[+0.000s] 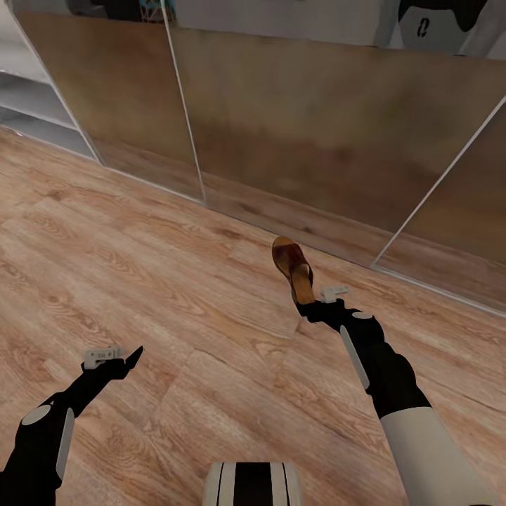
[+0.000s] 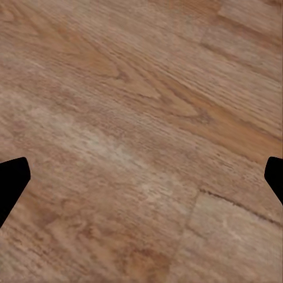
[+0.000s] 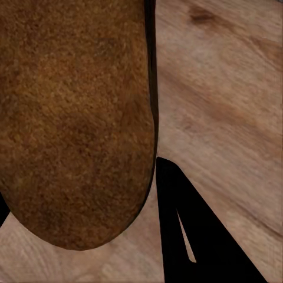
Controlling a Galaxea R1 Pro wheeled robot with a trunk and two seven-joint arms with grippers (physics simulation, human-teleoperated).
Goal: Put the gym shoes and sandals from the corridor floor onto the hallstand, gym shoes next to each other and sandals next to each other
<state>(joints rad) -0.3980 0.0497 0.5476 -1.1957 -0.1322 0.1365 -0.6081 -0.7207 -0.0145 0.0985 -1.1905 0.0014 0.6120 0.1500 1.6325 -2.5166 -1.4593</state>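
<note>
Firmly, right gripper [image 1: 307, 301] clamps sandal [image 1: 292, 267]; left gripper [image 1: 121, 357] spread, empty.

The light brown wood-grain plank floor [image 1: 161, 295] is viewed from above, forward and down, by the head camera. The same floor [image 2: 141, 118] [image 3: 230, 106] is seen very closely by the 2 wrist cameras.

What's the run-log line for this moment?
right gripper: shut on brown leather sandal | left gripper: open, empty | wood-plank floor below
</note>
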